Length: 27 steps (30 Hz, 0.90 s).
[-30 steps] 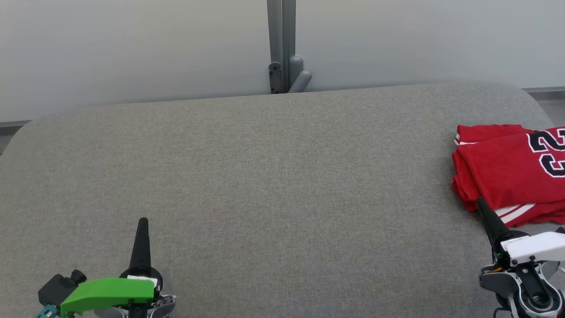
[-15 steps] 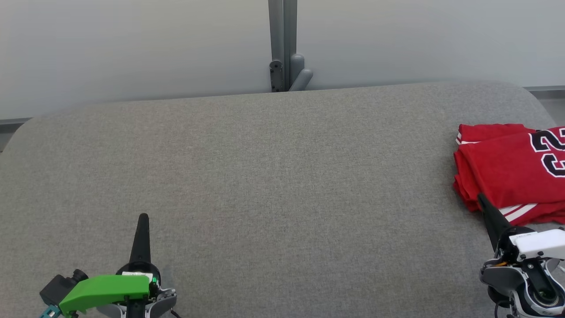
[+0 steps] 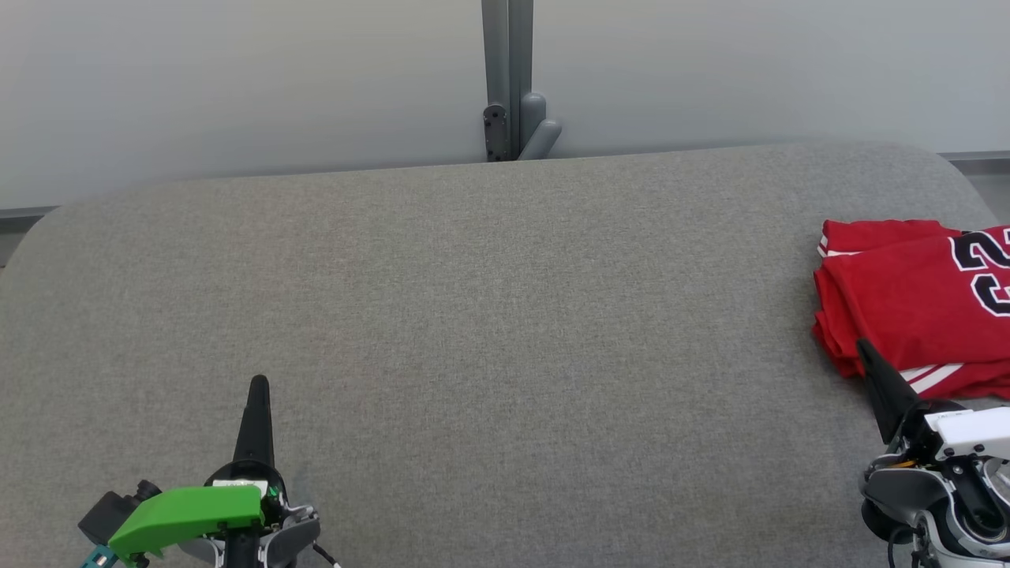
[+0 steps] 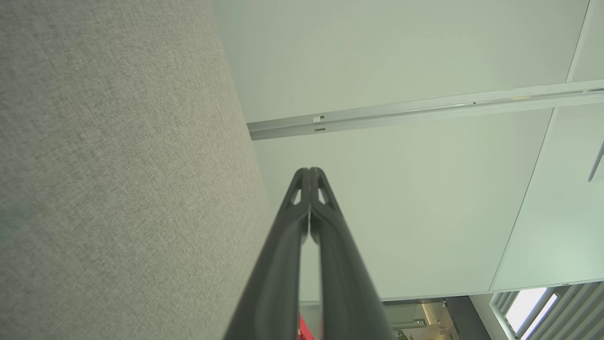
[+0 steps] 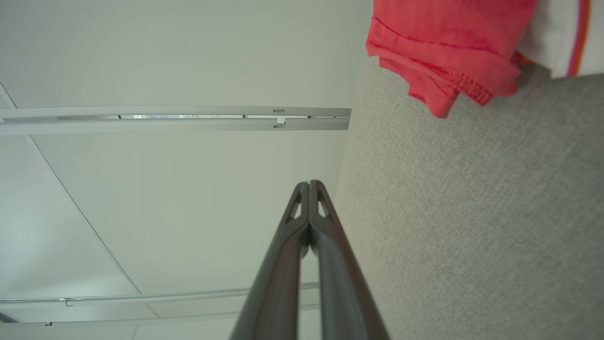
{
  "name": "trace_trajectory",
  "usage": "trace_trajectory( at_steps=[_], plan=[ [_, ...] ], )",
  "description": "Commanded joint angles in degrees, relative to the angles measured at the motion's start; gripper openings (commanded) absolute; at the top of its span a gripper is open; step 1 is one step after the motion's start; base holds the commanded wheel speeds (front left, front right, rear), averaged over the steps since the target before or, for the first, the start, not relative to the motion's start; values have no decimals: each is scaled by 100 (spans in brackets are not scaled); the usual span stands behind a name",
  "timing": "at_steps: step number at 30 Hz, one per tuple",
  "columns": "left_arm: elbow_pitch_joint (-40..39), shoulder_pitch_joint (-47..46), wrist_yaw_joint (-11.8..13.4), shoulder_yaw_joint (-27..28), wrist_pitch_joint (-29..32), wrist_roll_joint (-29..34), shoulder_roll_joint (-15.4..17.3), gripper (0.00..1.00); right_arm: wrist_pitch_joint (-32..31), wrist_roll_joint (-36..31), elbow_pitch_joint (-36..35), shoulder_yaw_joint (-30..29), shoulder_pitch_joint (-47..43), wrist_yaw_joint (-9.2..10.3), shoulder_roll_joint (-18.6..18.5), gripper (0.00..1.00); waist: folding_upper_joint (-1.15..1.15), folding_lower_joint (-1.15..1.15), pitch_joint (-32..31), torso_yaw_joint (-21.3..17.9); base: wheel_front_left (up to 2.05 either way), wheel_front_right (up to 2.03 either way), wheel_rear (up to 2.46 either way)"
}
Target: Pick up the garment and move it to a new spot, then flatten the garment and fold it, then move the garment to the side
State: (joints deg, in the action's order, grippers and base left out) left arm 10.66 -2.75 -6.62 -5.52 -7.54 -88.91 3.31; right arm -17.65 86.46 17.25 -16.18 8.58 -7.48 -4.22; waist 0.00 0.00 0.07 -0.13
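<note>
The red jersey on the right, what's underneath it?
The red jersey lies folded on the grey fabric surface, with white-striped layers showing at its near edge. The surface beneath it, and anything between the folds, is covered and cannot be seen.

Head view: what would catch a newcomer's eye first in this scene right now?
The folded red jersey with black numerals, lying at the right edge of the grey fabric surface, grabs the eye first. Next comes the bright green cover at the lower left, just behind the shut left tool. The right tool, also shut, points toward the jersey's near corner from the lower right.
</note>
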Motion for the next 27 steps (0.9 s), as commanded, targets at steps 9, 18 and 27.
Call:
trace_trajectory(
  at_steps=[9,18,27],
  plan=[
    [29,-126,-98,30,35,-363,-37,0,-145,388,96,-111,146,-2,25,0,0,0,20,11,0,0,0],
    [39,-139,-110,32,34,-462,-50,0,-190,468,127,-146,170,-2,40,0,0,0,27,16,0,0,0],
    [38,-139,-110,32,33,-462,-49,0,-190,452,127,-158,173,-2,47,0,0,0,28,16,0,0,0]
  ],
)
